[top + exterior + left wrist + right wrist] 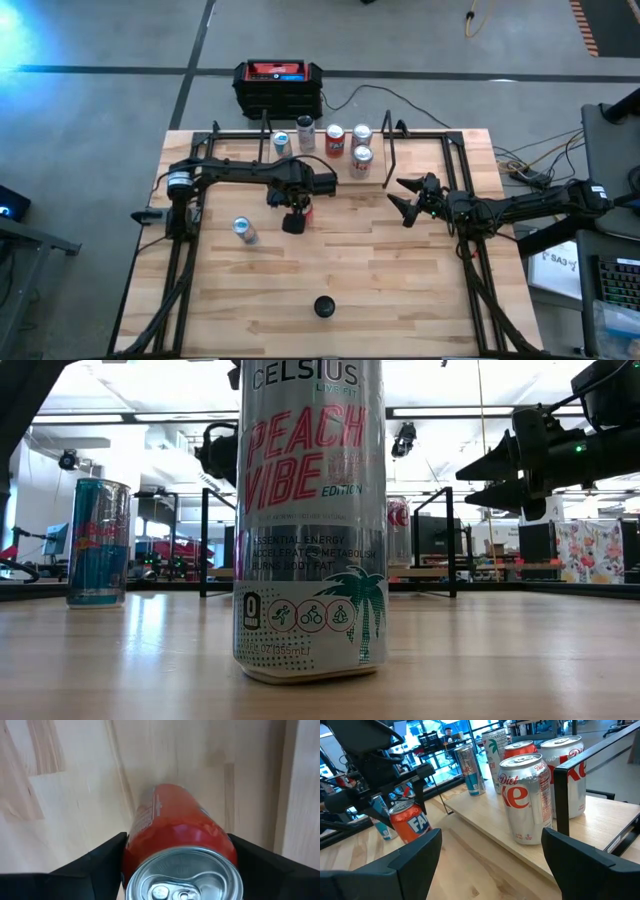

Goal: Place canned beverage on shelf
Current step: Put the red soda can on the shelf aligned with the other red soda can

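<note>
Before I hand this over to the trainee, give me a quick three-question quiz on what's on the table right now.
1. True or false: the right fingers hold a can.
2. How many cans stand on the shelf? A three, B five, C seven.
3. Which can sits between the left fingers?

Key:
1. False. They are open and empty, beside the shelf.
2. B.
3. The Fanta can, upright on the table in front of the shelf.
</note>
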Available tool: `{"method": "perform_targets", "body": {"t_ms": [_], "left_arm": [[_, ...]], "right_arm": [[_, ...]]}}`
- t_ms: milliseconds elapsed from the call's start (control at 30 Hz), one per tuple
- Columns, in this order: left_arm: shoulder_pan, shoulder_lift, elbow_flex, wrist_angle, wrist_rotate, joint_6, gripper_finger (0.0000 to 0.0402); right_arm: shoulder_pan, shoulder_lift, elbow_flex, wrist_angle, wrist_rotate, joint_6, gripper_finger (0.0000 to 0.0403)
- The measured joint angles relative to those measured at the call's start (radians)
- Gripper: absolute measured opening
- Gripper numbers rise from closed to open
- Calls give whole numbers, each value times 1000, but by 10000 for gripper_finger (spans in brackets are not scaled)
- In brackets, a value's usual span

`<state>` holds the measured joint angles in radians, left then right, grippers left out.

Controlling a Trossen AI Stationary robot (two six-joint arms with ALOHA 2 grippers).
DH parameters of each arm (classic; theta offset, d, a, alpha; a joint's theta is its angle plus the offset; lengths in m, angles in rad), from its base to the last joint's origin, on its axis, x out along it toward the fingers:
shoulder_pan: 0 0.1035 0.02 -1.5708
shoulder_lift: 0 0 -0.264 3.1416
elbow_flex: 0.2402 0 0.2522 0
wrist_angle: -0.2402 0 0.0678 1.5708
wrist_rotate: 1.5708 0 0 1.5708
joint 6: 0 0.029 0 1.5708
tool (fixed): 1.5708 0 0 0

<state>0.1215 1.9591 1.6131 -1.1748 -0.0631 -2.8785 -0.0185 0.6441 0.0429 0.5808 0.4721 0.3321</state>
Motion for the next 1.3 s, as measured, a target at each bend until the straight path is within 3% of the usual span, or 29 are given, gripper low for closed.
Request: {"method": "perform_targets", "body": {"t_ms": [300, 467, 667, 933, 1100, 1300], "left_arm": [[0, 0, -1, 22, 0, 244, 285], [0, 0, 9, 20, -36, 622, 286], [6, 2, 45, 29, -97, 1087, 343], [6, 2, 56, 28, -88, 1499, 346], [8, 2, 56, 39, -87, 1440, 332], [8, 2, 56, 44, -85, 1163, 319]], "right_arm": [[0, 0, 0, 0, 0, 0, 327], [0, 0, 0, 0, 0, 0, 327], [0, 0, 0, 0, 0, 0, 327], [0, 0, 0, 0, 0, 0, 327], [0, 0, 0, 0, 0, 0, 327], [0, 0, 0, 0, 0, 0, 327]]}}
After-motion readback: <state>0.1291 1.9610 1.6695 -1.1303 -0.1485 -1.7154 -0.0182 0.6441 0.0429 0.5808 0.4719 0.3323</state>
